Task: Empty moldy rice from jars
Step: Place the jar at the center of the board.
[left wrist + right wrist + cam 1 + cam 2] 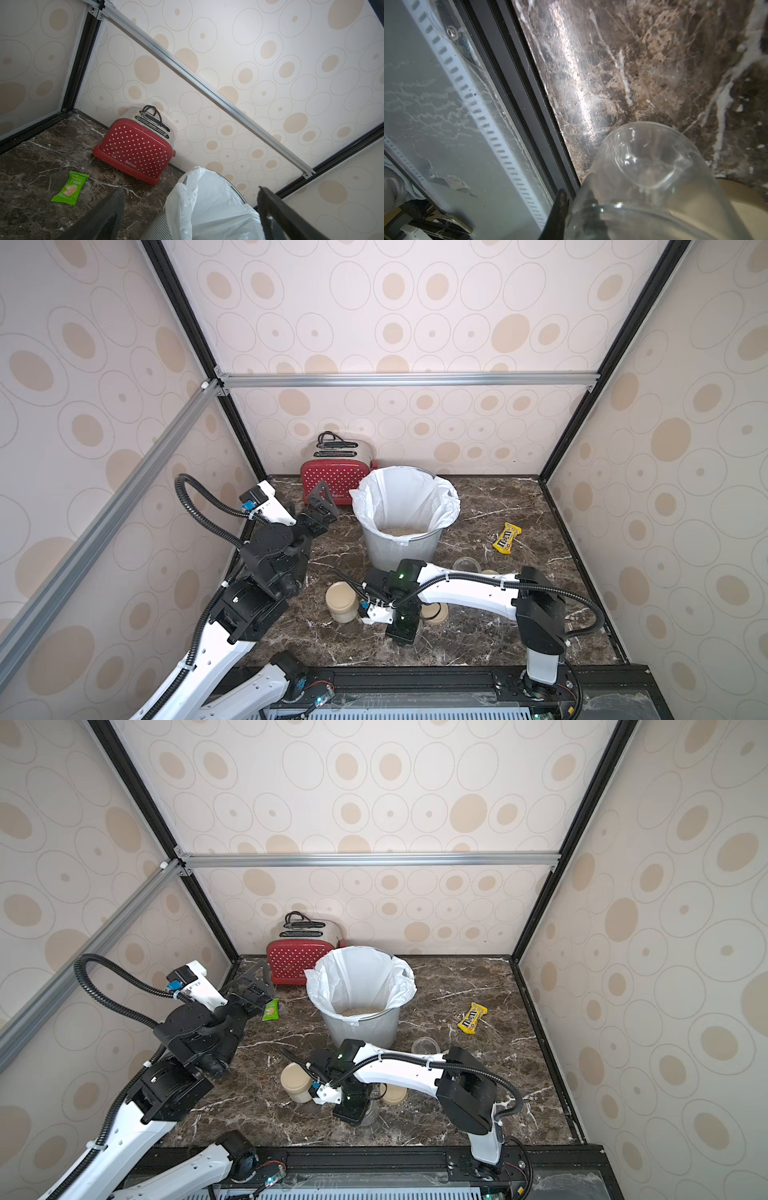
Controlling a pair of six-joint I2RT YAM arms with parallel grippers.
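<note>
Nearest the front edge of the table (540,614), the right gripper (576,207) points down and pinches the glass wall of the held jar (654,166) at its mouth, one finger outside and one inside. That jar is empty; its axis runs along the fingers, mouth at the gripper and base toward the marble (I cannot tell whether the base touches).

Just to its left stands the full jar (341,605), upright with its lid on and rice showing through the glass. Just to its right a loose lid (438,614) lies flat.

Behind the right arm sits the open jar (467,563), upright, mouth up, looking empty, with a second lid (490,572) half hidden beside it. That makes three jars and two loose lids.

Farther back is one bin (399,551) with rice (401,531) at its bottom. A yellow pack (507,538) lies to its right. On the left, the left gripper (324,504) hangs above the table with jaws spread and holding nothing, over a green pack (271,1009).

One toaster (332,485) stands against the back wall.
</note>
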